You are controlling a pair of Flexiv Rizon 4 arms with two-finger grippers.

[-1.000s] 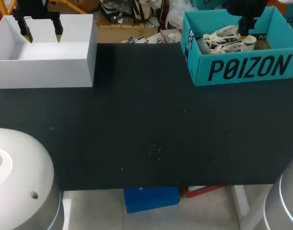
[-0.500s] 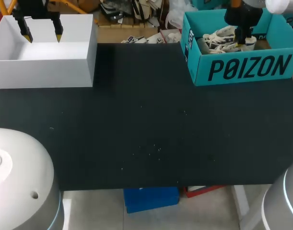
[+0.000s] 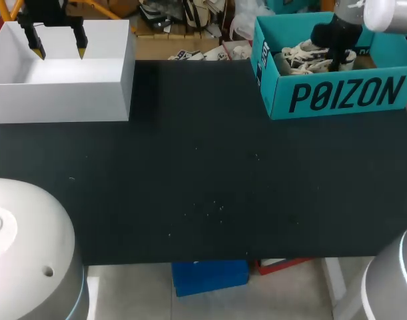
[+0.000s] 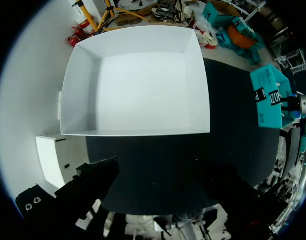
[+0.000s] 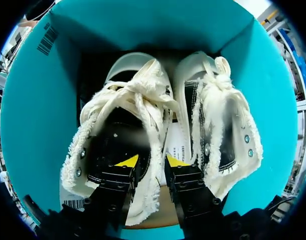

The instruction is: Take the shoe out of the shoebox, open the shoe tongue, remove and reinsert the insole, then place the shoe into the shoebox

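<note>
Two cream canvas shoes with frayed edges lie side by side in the teal shoebox [image 3: 343, 93] at the table's back right. My right arm [image 3: 333, 40] reaches down into the box and hides its own fingertips in the head view. In the right wrist view my right gripper [image 5: 151, 161] straddles the inner side wall of one shoe [image 5: 117, 115]. One tip is inside the shoe's mouth, the other in the gap beside the second shoe [image 5: 218, 130], and the fingers stand a little apart. My left gripper [image 3: 58, 49] hangs open above the white box [image 3: 63, 100], holding nothing.
The white box [image 4: 137, 90] at the back left is open-topped, with nothing in it. The black table [image 3: 203, 187] stretches between the two boxes. The shoebox walls [image 5: 37, 100] closely surround the right gripper.
The right arm has come lower into the shoebox, more of its silver link showing at the top right. The left arm has not moved.
</note>
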